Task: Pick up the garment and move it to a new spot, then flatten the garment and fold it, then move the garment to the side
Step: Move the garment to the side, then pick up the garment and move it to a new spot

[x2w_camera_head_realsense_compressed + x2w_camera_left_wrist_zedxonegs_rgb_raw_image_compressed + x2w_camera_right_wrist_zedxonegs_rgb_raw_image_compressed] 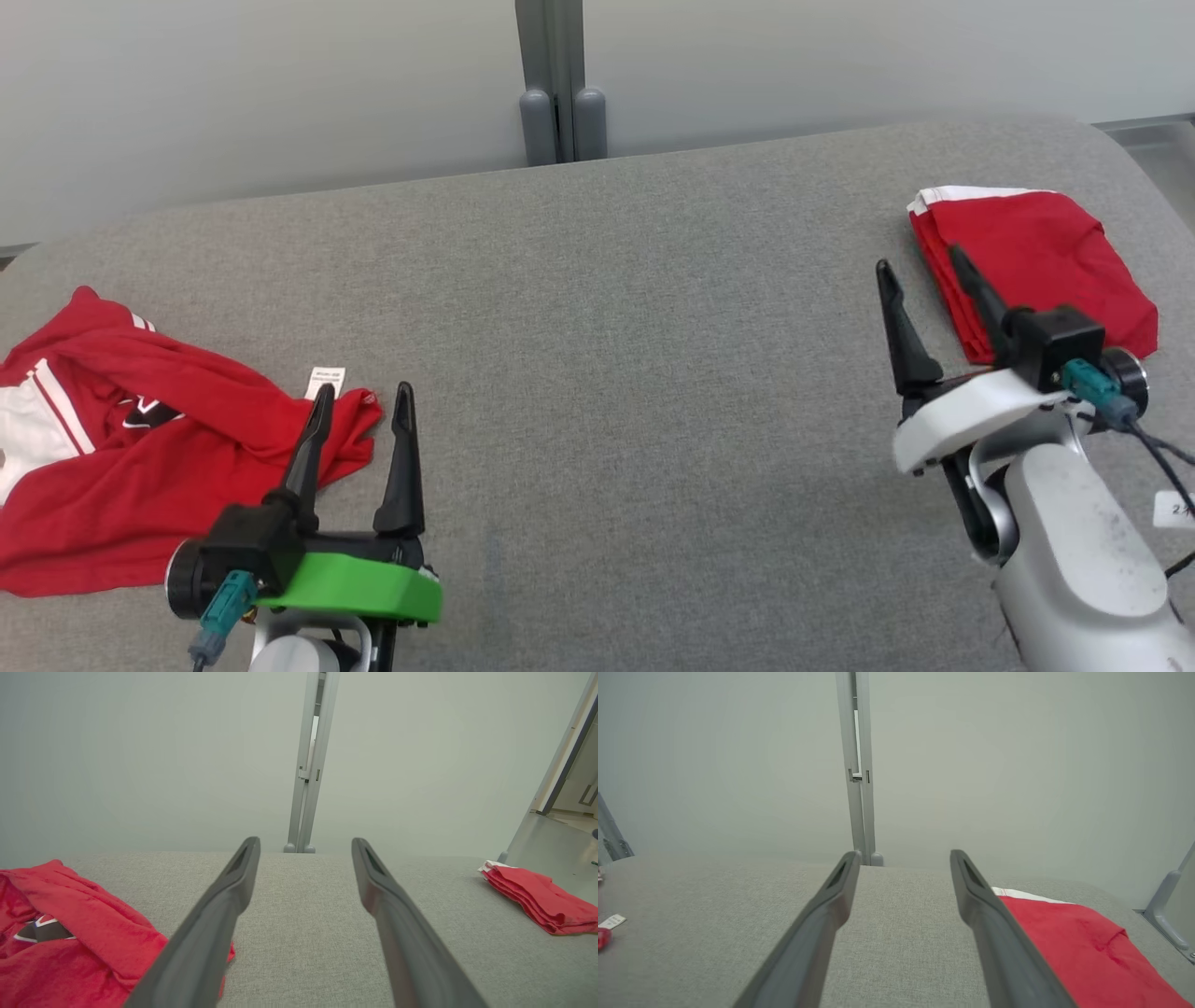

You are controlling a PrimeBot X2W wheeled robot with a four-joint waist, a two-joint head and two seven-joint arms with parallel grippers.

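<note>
A crumpled red and white garment (112, 448) (70, 942) lies at the left of the grey table (607, 373), a white label at its right edge. My left gripper (364, 397) (303, 847) stands open just right of that edge, one finger over the cloth, nothing between its fingers. A folded red garment (1036, 261) (542, 898) (1078, 947) rests at the far right. My right gripper (920, 257) (903, 856) is open beside the folded piece's left edge, holding nothing.
A grey post (560, 84) stands behind the table against a pale wall. The table's rounded far edge runs across the head view. Cables hang from the right wrist (1148, 439).
</note>
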